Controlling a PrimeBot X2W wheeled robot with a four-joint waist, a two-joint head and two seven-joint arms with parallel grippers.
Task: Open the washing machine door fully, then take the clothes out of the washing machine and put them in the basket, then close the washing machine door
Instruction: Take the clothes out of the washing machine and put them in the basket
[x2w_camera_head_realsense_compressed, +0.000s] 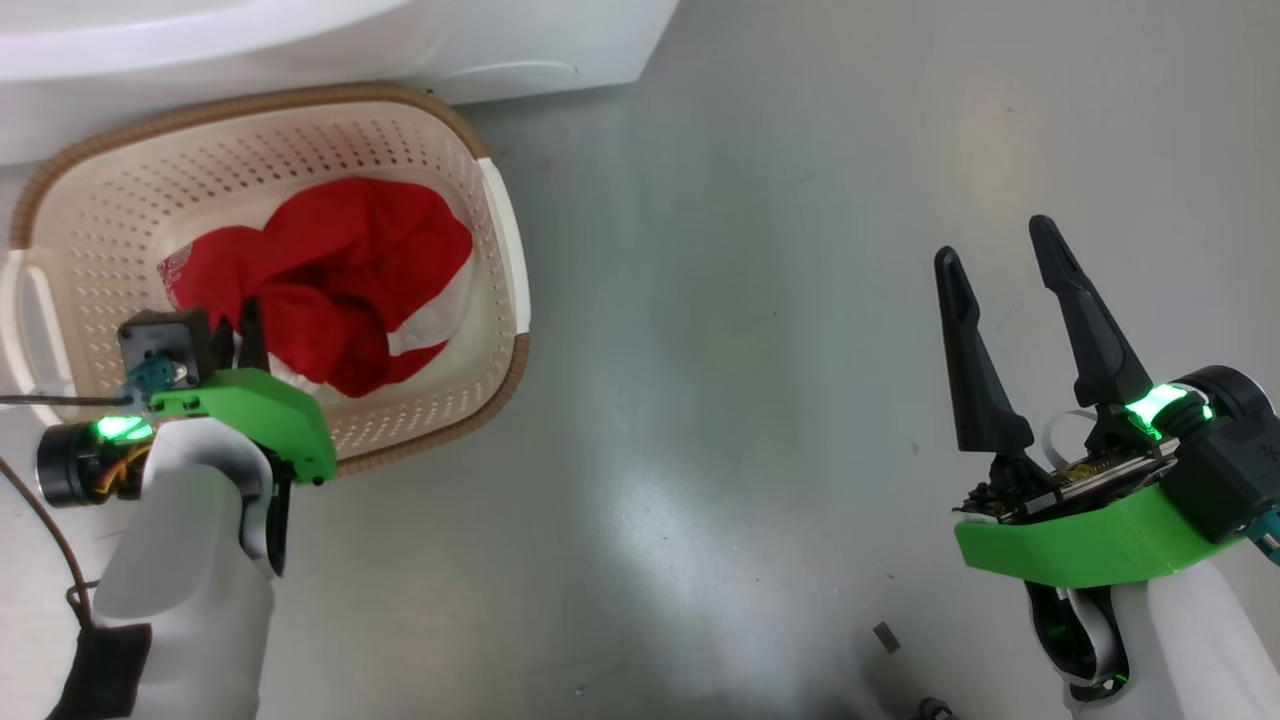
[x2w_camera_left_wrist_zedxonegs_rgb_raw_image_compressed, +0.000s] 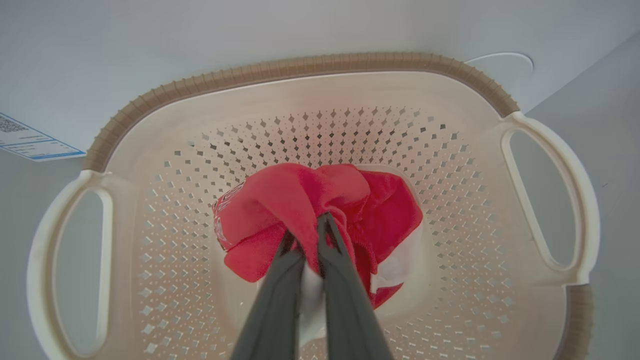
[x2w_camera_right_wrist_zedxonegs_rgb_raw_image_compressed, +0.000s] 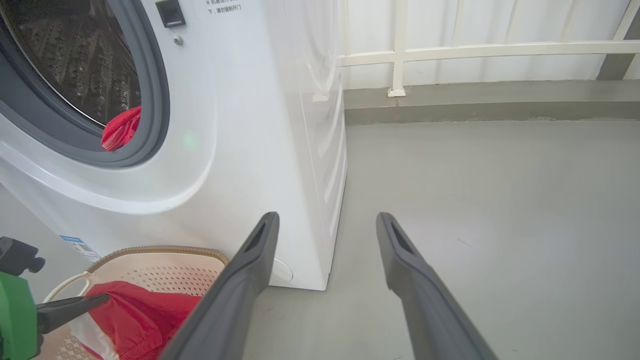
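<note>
A cream plastic basket (x2w_camera_head_realsense_compressed: 497, 215) with a brown woven-look rim and perforated sides stood on a grey floor (x2w_camera_head_realsense_compressed: 760, 330), pushed up against the lower front of a white washing machine (x2w_camera_right_wrist_zedxonegs_rgb_raw_image_compressed: 240, 125). Inside the basket lay the clothes (x2w_camera_head_realsense_compressed: 350, 270), a crumpled heap of bright red fabric with a white band showing along its lower right side.

The left gripper (x2w_camera_left_wrist_zedxonegs_rgb_raw_image_compressed: 307, 227) reached down into the basket from the robot's left. Its two dark fingers were pressed together with a fold of the red cloth pinched between their tips, the rest of the heap resting on the basket bottom.

The right gripper (x2w_camera_head_realsense_compressed: 995, 240) hung over bare floor well to the right of the basket, touching nothing. Its fingers stood wide apart with only empty air between them.

From the right wrist's angle, the machine's round opening was uncovered, ringed by a grey rubber seal (x2w_camera_right_wrist_zedxonegs_rgb_raw_image_compressed: 152, 107), with the steel drum (x2w_camera_right_wrist_zedxonegs_rgb_raw_image_compressed: 75, 55) visible behind it. A red garment (x2w_camera_right_wrist_zedxonegs_rgb_raw_image_compressed: 120, 132) lay at the lower edge of the drum, just inside the seal. A small blue label (x2w_camera_right_wrist_zedxonegs_rgb_raw_image_compressed: 75, 245) sat on the machine's lower front, just above the basket rim. Behind the machine ran a pale wall with a white railing (x2w_camera_right_wrist_zedxonegs_rgb_raw_image_compressed: 475, 50).
</note>
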